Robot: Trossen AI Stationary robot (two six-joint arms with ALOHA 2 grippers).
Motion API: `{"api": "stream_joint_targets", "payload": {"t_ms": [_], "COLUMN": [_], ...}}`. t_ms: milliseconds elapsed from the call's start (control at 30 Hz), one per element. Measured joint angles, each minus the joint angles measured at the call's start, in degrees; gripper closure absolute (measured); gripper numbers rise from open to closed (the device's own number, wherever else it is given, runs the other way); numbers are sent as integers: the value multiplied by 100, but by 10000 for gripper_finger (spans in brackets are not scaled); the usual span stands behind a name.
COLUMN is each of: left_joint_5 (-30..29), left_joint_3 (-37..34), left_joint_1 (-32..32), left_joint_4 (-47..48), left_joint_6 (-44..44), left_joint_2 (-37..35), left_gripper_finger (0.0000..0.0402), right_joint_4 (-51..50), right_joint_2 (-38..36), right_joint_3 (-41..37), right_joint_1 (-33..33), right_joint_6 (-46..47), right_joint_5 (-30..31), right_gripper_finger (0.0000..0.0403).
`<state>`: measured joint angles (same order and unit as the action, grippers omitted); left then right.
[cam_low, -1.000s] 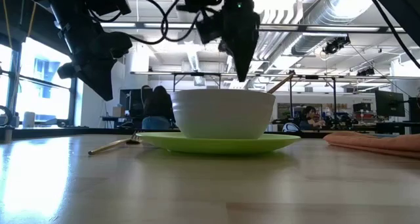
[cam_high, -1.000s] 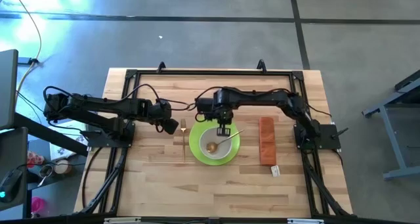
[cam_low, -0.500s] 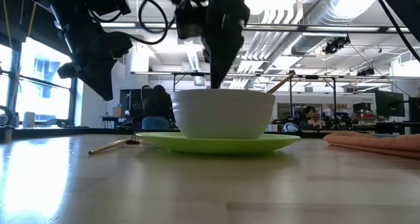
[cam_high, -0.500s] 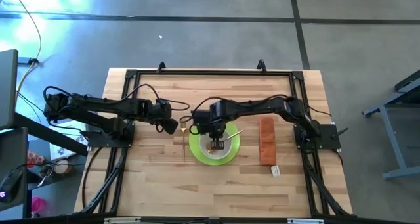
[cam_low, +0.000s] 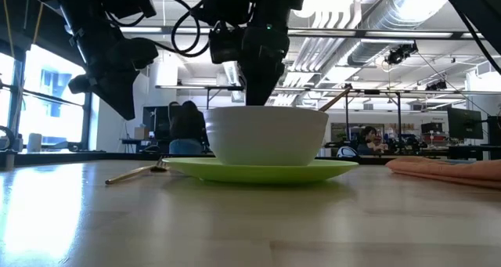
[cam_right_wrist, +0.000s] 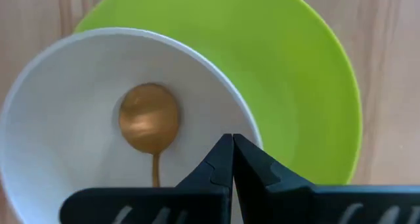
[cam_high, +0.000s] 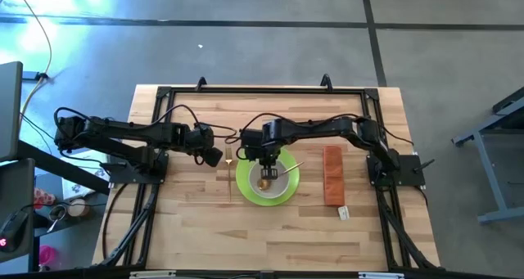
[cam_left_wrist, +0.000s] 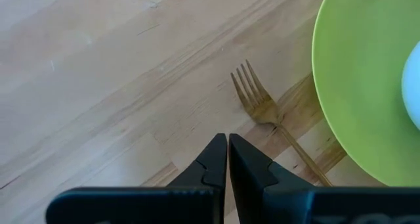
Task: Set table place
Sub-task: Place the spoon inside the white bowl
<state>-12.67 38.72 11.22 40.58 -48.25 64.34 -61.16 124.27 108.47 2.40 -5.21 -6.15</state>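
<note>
Lime-green is the one round plate, set near the middle of the butcher-block table. One white bowl is seated on the plate, and one gold spoon is laid inside it, its handle leaning out over the bowl's rim toward the right arm's side. One gold fork is laid flat on the wood just beside the plate, on the left arm's side, and is seen not to touch it. One orange-brown strip is placed apart from the plate on the opposite side, with a small white tag at its near end; no writing on it can be made out.

Over the bowl's far rim the right gripper is held, pointing down, its fingers pressed together on nothing. That arm is reached across the table from its base at the right edge. The left gripper is hung above bare wood by the fork's tines, fingers likewise closed and empty.
</note>
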Motion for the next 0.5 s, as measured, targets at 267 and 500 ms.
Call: {"api": "stream_joint_targets", "payload": {"t_ms": [267,500], "left_joint_5": [0,0], "left_joint_3": [0,0], "left_joint_1": [0,2], "left_joint_4": [0,0], "left_joint_6": [0,-15], "left_joint_2": [0,0], "left_gripper_finger": [394,394], "right_joint_4": [1,-123], "right_joint_2": [0,0], "right_joint_3": [0,62], "right_joint_1": [177,207], "right_joint_6": [-175,-230], "right_joint_5": [124,91], "right_gripper_finger": [403,403]}}
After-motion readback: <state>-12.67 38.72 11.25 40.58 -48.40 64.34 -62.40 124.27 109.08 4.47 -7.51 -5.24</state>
